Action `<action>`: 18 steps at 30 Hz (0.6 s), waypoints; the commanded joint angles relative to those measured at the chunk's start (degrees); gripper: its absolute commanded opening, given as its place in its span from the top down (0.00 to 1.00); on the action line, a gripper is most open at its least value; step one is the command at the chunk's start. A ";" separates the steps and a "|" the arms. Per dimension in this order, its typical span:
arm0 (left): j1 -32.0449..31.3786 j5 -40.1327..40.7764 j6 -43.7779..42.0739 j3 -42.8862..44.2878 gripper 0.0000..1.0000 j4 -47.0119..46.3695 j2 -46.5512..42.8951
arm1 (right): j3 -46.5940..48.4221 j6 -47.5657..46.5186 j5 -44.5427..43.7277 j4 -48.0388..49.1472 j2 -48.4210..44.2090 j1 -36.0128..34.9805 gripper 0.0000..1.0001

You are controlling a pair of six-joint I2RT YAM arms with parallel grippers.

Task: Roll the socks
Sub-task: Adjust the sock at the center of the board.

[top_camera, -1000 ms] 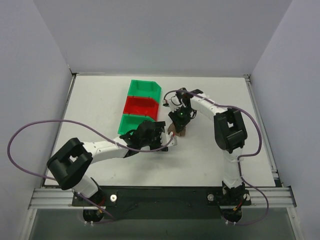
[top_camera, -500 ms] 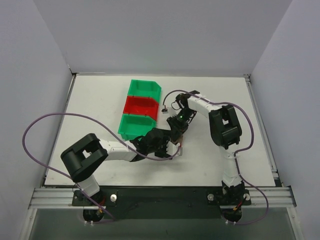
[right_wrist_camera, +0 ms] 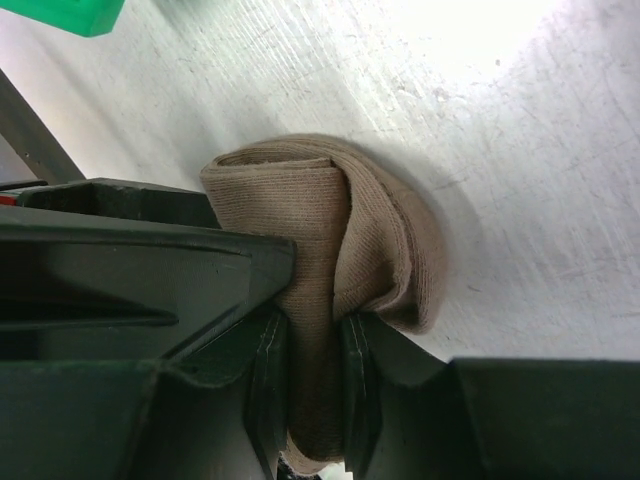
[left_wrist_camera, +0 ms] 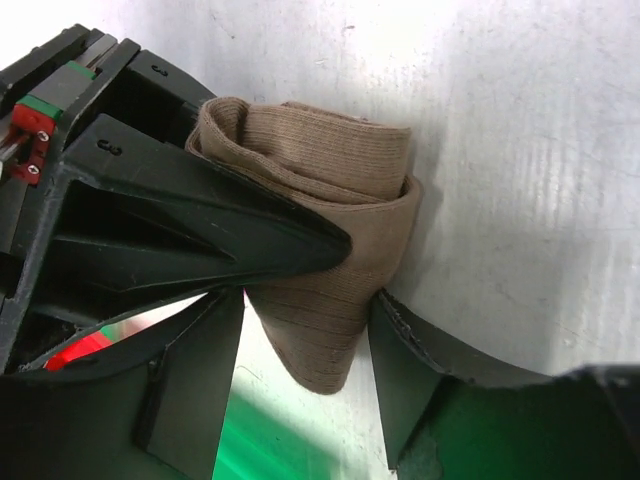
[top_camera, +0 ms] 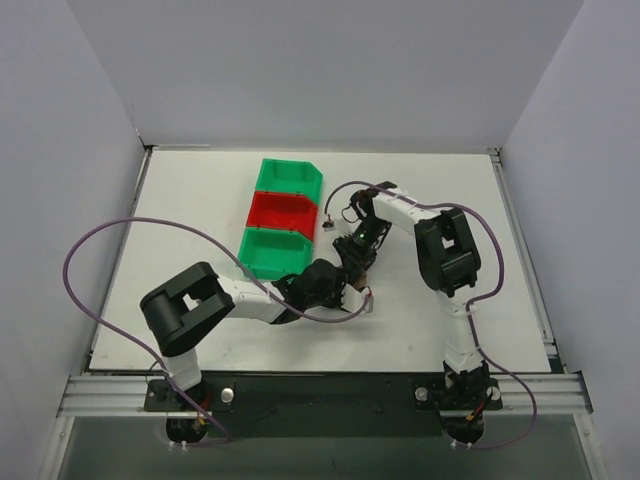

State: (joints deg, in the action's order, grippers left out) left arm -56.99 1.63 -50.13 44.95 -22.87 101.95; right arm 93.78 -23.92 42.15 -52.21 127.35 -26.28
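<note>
- The right gripper (right_wrist_camera: 308,345) is clenched on the socks (right_wrist_camera: 350,220), with a fold of tan knit pinched flat between its fingers.
- The left gripper (left_wrist_camera: 305,305) is set astride the narrow lower end of the same bundle. Its jaws are held apart, one at each flank, and the right-hand finger appears to touch the cloth. Whether the bundle is actually being squeezed cannot be told.
- The socks are wound into a loose, layered roll on the table (top_camera: 200,200). Part of the roll bulges out past both sets of fingers, and no maroon cuff is seen.
- The roll lies near the middle of the table, just right of the nearest green bin (top_camera: 272,252), where the two arms meet.
- The step in hand is judged to be securing a roll that is already mostly formed.
- For the next move, a firm hold by the left jaws is called for before the right grip is eased. Otherwise the layers would likely spring open.
</note>
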 commanded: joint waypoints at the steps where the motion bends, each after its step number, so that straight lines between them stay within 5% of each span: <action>1: -0.66 1.97 0.03 2.69 0.37 0.64 3.86 | -0.17 -2.44 -2.34 -2.81 3.17 -0.79 1.00; 4: -0.93 3.20 -0.14 2.69 0.42 -0.06 5.62 | 0.09 -2.62 -2.16 -3.16 3.34 -0.79 1.00; 9: -1.54 4.26 -0.76 2.95 0.72 0.28 7.47 | 0.70 -2.53 -2.42 -3.43 3.78 -0.70 1.00; 12: -1.46 4.26 -0.93 3.21 0.75 1.16 7.74 | 1.14 -1.92 -2.60 -3.34 3.87 -0.35 1.00; 13: -1.46 4.09 -0.85 3.04 0.83 1.34 7.74 | 1.58 -1.66 -2.86 -3.34 3.87 -0.26 0.99; 18: -1.63 4.00 -0.23 3.21 0.85 1.78 8.26 | 2.64 0.01 -3.21 -3.43 3.35 1.41 0.82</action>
State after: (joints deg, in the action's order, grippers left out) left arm -58.52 6.42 -51.29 47.44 -24.84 106.43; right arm 95.61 -24.51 40.40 -54.50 128.31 -25.12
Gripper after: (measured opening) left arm 0.318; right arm 0.204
